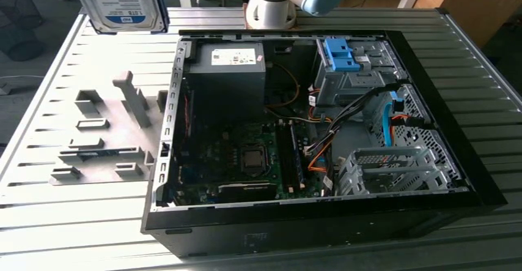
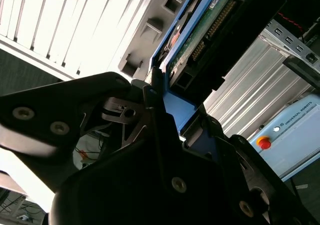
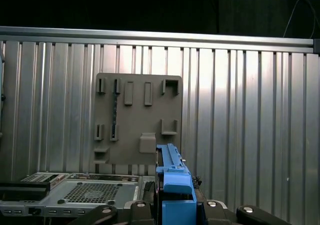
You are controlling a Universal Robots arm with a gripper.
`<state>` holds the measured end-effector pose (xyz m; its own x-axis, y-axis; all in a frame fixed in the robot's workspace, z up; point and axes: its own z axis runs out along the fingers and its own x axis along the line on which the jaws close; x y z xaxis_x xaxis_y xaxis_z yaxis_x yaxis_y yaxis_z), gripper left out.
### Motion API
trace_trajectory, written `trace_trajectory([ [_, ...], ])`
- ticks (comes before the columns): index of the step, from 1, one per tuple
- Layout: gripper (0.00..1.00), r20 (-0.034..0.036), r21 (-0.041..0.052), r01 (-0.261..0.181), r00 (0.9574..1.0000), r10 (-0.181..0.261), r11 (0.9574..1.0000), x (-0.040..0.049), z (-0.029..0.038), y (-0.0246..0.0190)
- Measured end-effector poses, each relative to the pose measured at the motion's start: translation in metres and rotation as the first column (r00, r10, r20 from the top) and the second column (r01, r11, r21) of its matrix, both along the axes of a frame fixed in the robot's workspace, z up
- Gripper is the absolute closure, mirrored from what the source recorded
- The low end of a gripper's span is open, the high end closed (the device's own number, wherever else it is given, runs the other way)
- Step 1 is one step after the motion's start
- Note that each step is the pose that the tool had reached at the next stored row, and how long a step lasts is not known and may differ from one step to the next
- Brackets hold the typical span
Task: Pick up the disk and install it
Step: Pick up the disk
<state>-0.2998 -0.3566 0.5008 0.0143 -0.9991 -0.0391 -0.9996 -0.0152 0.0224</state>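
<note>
The pincer (image 3: 175, 206) is clamped tight on the disk (image 1: 122, 3), gripping it by its blue-framed edges in both wrist views. In the exterior view the disk hangs upright, label facing out, over the desk's (image 1: 57, 234) far corner on the exterior view's left, well apart from the open computer case (image 1: 326, 234). A grey fixture plate (image 1: 106, 136) lies just beside the case's wall. Inside the case, a silver drive cage (image 1: 395, 170) sits against the near right edge, and a blue bracket (image 1: 343, 54) is up at the far side.

The disk (image 1: 121, 3) was a silver drive with a white-and-blue label, edged by a bright blue carrier frame. It hung upright, clear of the counter (image 1: 73, 234), at the exterior view's left, label outward.
</note>
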Motion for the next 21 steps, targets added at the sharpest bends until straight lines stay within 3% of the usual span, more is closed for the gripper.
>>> trace_trajectory([
  [9,0.63,0.0,0.0,0.0,1.0,0.0,1.0,0.0087,0.0,-0.0004],
  [16,0.63,0.0001,0.0,0.0,1.0,0.0,1.0,0.0094,-0.0001,-0.0093],
  [21,0.63,0.0001,0.0,0.0,1.0,0.0,1.0,0.0101,-0.0001,-0.0105],
])
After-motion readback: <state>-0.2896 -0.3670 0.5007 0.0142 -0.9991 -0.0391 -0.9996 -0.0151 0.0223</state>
